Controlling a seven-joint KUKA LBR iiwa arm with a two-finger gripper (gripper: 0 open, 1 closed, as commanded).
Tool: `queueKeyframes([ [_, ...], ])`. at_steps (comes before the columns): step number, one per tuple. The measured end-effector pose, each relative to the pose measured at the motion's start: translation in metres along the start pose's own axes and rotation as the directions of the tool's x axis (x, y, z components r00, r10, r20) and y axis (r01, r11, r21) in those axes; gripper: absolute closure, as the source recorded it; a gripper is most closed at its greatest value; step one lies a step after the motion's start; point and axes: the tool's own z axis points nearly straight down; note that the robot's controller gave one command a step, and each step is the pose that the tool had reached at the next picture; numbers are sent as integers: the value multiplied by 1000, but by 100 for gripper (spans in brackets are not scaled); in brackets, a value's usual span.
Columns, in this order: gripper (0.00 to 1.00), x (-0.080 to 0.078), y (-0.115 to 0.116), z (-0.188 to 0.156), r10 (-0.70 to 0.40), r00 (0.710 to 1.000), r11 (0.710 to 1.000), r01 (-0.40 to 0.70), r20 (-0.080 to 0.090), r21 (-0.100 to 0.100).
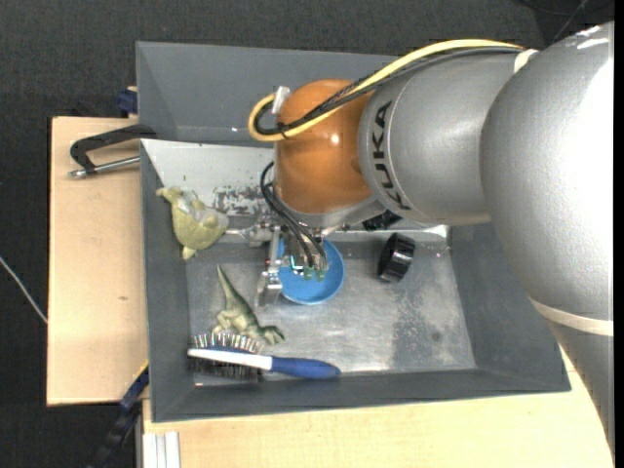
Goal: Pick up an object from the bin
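My gripper hangs below the orange cover, low over the middle of the bin. Right under it lies a blue round dish, partly hidden by the gripper's metal parts. A green toy dinosaur lies just below and left of the gripper. A black cylindrical cap sits to the right of the dish.
A pale green figure rests in the bin's upper left corner. A brush with a blue handle and white head lies along the front wall. The arm covers the bin's upper right.
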Motion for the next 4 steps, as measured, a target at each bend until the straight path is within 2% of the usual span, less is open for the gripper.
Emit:
queueKeyframes([
  [1, 0, -24, -56, 40, -42, 999, 999, 42, 16, -4],
  [2, 0, -18, -61, 45, 48, 998, 999, -48, 30, -13],
  [3, 0, -17, -62, 47, 63, 997, 998, -62, 34, -17],
  [4, 0, -14, -59, 47, 78, 996, 997, -77, 40, -13],
])
